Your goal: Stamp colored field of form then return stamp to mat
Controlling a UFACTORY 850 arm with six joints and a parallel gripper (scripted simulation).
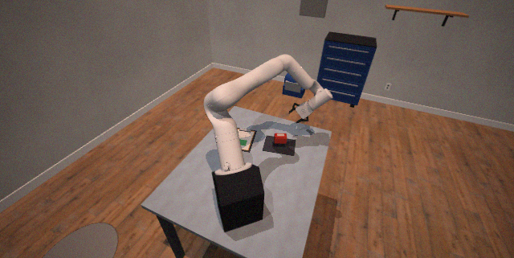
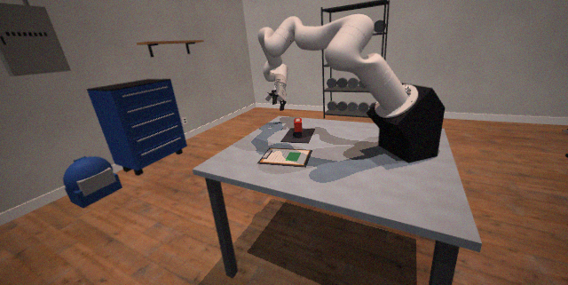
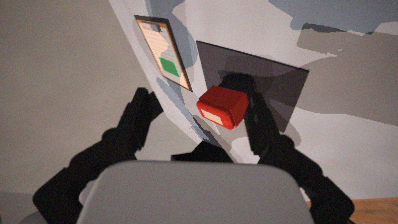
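The red stamp stands upright at the middle of the dark mat on the grey table; it also shows in the exterior view and in the wrist view. The form on its clipboard lies beside the mat, with a green field that also shows in the wrist view. My gripper is open and empty. It hangs high above the table's far edge, well above and beyond the stamp. In the wrist view the two black fingers stand wide apart.
The arm's black base stands on the table's near part. A blue drawer cabinet and a blue box stand on the floor beyond the table. A metal shelf stands against the wall.
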